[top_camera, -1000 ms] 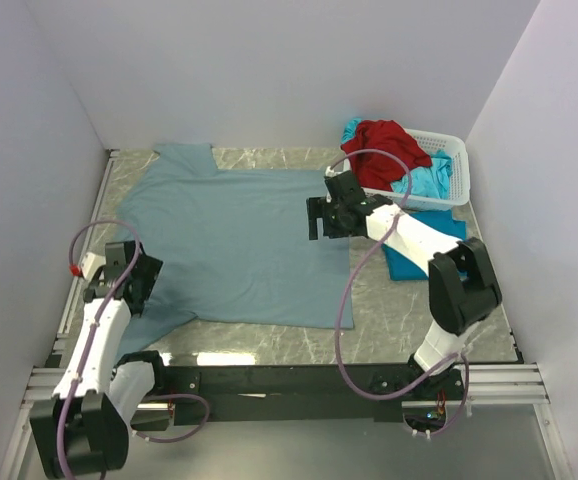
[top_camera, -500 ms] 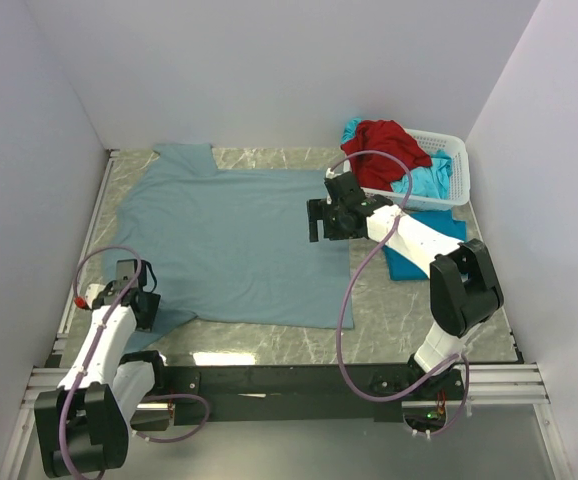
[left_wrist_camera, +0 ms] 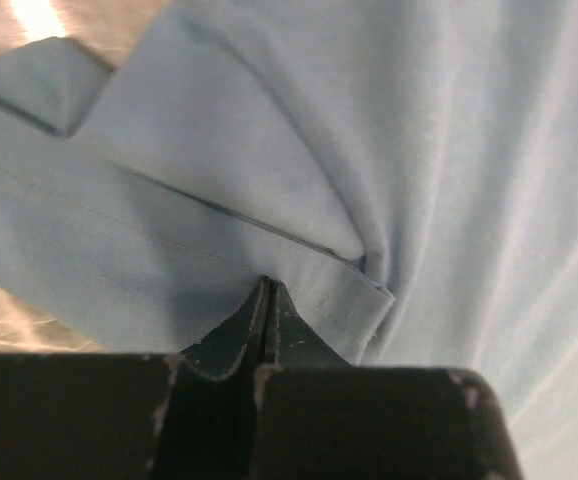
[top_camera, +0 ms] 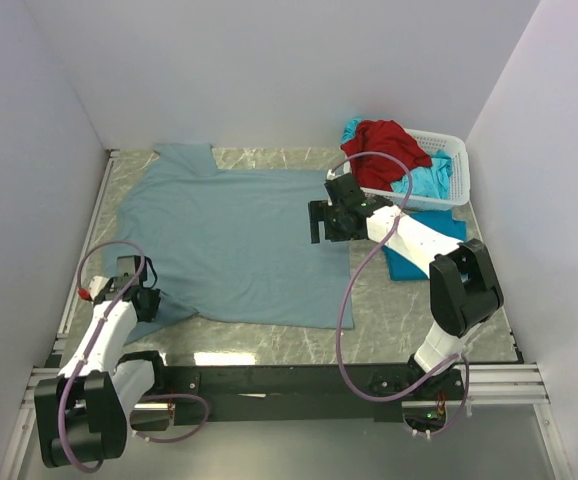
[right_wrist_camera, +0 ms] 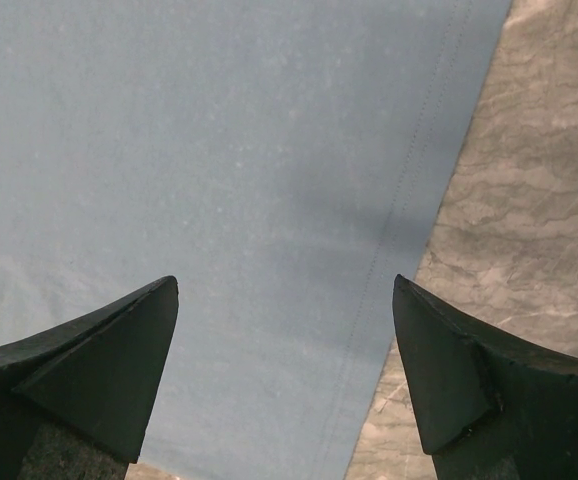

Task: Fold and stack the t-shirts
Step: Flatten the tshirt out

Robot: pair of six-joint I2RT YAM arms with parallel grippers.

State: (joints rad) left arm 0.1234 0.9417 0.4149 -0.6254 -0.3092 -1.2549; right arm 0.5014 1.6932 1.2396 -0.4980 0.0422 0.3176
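Note:
A large grey-blue t-shirt (top_camera: 229,235) lies spread flat on the marble table. My left gripper (top_camera: 141,300) is at its near-left sleeve, jaws shut on the sleeve's hem (left_wrist_camera: 319,290), where the cloth bunches into folds. My right gripper (top_camera: 317,222) hovers open over the shirt's right edge; the hem stitching (right_wrist_camera: 389,240) runs between its fingertips (right_wrist_camera: 159,300) with nothing held. A red t-shirt (top_camera: 384,140) and a turquoise one (top_camera: 424,182) lie heaped in the basket. Another turquoise t-shirt (top_camera: 405,265) lies folded on the table, partly under the right arm.
The white lattice basket (top_camera: 454,150) stands at the back right corner. Grey walls close in the table on the left, back and right. Bare marble (top_camera: 269,345) shows along the near edge and at the right (right_wrist_camera: 529,200) of the shirt.
My left gripper came down toward the near edge onto the sleeve and went from open to shut on it. The right arm has barely moved.

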